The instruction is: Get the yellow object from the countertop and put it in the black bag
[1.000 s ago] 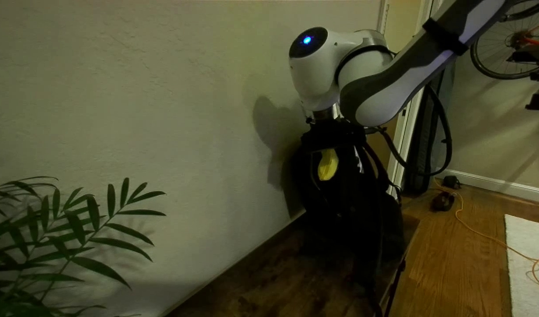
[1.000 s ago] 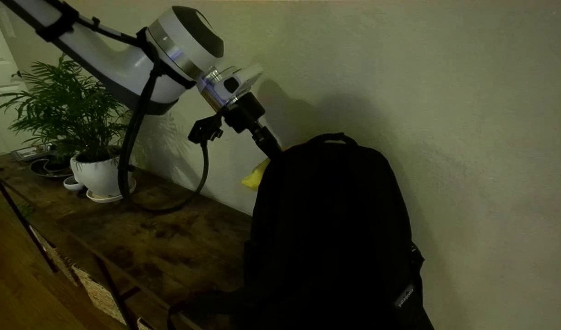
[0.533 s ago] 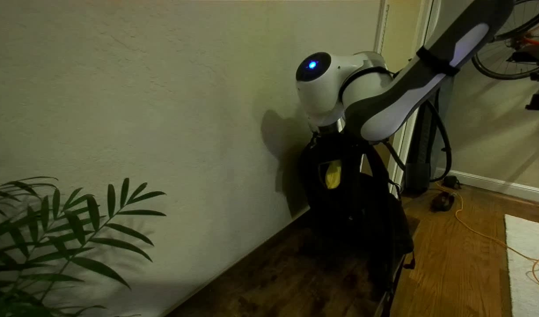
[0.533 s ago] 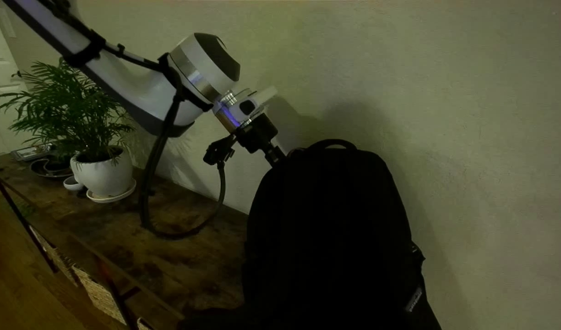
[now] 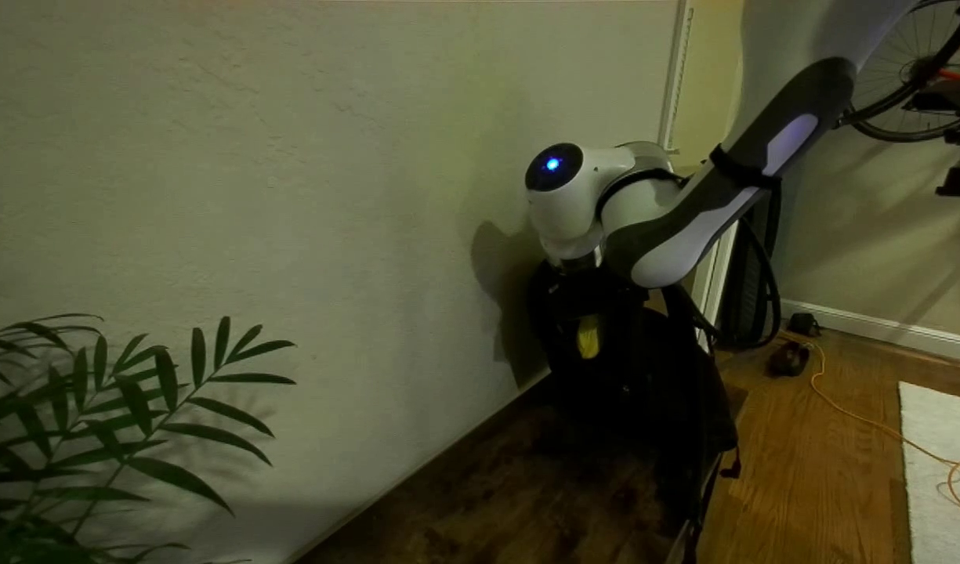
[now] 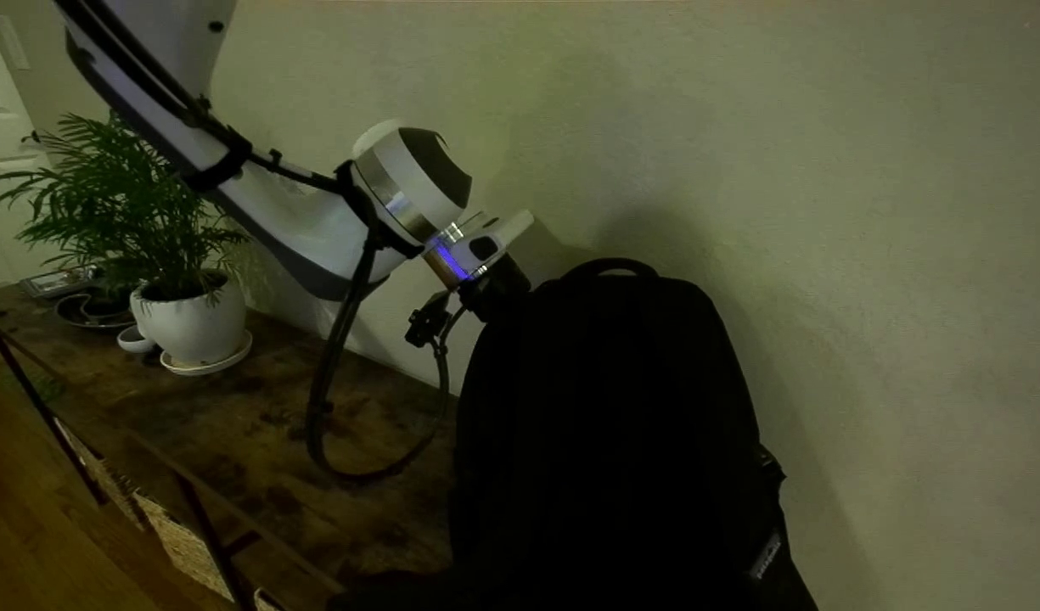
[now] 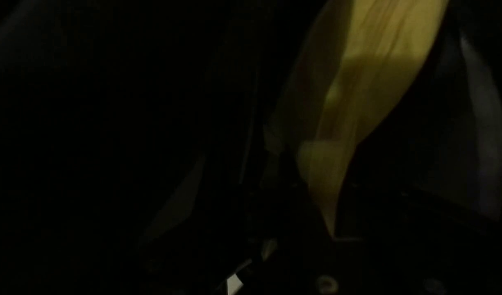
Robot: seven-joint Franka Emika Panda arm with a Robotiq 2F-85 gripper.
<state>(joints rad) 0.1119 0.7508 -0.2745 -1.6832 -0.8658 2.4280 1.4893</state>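
Clamping one yellow tapering object (image 5: 588,338) by its narrow end, the single black gripper (image 6: 496,290) holds it below itself, in the opening of one tall black fabric backpack (image 6: 621,441). One dark wood-grain bench (image 6: 197,416) bears the backpack by one short edge and one round white plant pot (image 6: 193,329) toward the opposite edge.

The robot arm (image 5: 690,233) came down, the yellow object (image 5: 588,338) shifted lower with it, and in an exterior view the claw (image 6: 496,291) sank deeper behind the black bag (image 6: 613,433).
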